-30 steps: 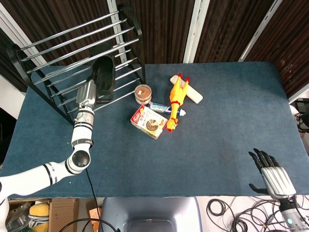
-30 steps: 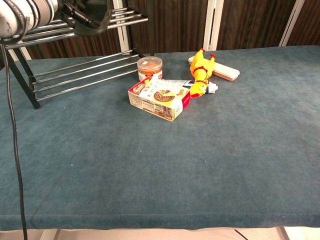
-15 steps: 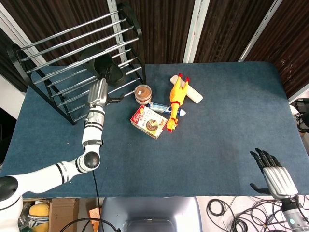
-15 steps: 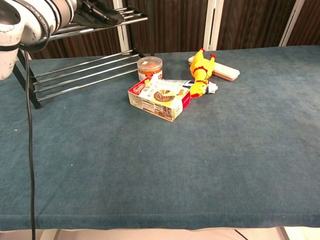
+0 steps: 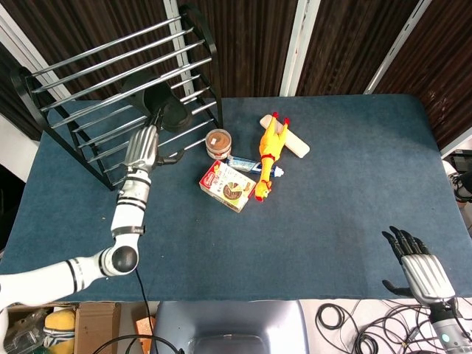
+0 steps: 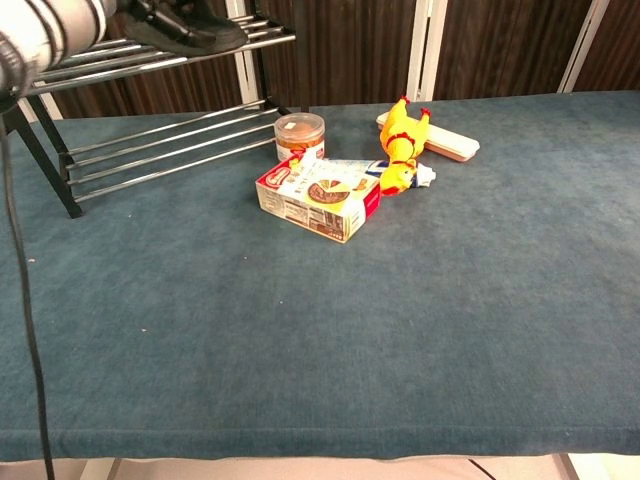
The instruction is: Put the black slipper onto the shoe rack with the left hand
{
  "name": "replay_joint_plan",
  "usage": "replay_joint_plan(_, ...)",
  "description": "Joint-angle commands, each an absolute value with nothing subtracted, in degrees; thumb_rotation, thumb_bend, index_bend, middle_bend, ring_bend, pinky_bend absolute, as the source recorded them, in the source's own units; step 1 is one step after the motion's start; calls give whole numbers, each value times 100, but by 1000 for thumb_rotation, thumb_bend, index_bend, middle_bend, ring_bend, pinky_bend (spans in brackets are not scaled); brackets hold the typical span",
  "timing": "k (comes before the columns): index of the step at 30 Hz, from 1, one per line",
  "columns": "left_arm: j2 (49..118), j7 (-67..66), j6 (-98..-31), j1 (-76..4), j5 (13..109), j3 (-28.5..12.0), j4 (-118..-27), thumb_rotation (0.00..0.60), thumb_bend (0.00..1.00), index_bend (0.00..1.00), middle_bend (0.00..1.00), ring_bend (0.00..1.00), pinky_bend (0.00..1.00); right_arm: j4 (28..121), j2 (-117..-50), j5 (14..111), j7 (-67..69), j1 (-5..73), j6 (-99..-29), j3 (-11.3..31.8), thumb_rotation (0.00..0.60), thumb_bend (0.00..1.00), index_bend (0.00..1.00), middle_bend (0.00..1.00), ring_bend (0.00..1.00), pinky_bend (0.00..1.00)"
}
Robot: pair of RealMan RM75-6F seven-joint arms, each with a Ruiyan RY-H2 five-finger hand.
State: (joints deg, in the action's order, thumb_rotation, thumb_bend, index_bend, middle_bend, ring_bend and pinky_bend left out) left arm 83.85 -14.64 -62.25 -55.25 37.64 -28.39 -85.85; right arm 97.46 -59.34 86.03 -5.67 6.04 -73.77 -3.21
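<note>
- Left hand [image 5: 171, 151]: mostly hidden behind forearm in head view, out of chest view; can't tell how far open or if it touches anything.
- Right hand [image 5: 417, 267]: at near-right table edge, fingers spread, holding nothing.
- Black slipper [image 5: 164, 108]: held in left hand at shoe rack [image 5: 88, 77], near rack's right end.
- Blue table [image 5: 332, 192]: clutter just right of rack – round brown jar [image 5: 217, 143], snack box [image 5: 228, 186], rubber chicken [image 5: 268, 153] lying over a white tube [image 5: 247, 165], pale flat bar [image 5: 290, 140] behind chicken.
- Jar is nearest to the rack's lower bars.
</note>
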Motion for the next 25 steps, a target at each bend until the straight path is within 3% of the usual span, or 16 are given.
replay_joint_plan(1,7014,-998,-6758,-4035,5621,-1536,-10312,567,284,0,120,83,243,9754,-5951,8595,-614,603,-7380,-317,600,121,0,0,0,136)
replay_joint_plan(6,6346,-481,-7746,-2791,7608,-298,-10251,577,286,0,119,82,171,9776,-6022,8572,-775,586,-7413,-307,600,121,0,0,0,137)
replay_joint_plan(10,6459,-334,-8855,-1870,8322,245,-9604,580,284,0,85,39,125,9774,-6092,8530,-917,591,-7406,-289,600,121,0,0,0,137)
replay_joint_plan(12,6604,-230,-9044,-1508,8413,497,-9318,594,284,0,72,13,108,9774,-6137,8469,-1007,597,-7397,-262,600,121,0,0,0,137)
replay_joint_plan(17,6785,6,-8867,-1341,8693,708,-8834,600,286,0,66,4,95,9793,-6218,8417,-1184,623,-7349,-251,600,121,0,0,0,137)
replay_joint_plan(25,6838,159,-9072,-1200,8894,485,-8678,600,286,0,53,0,91,9792,-6223,8403,-1195,594,-7406,-247,600,121,0,0,0,137)
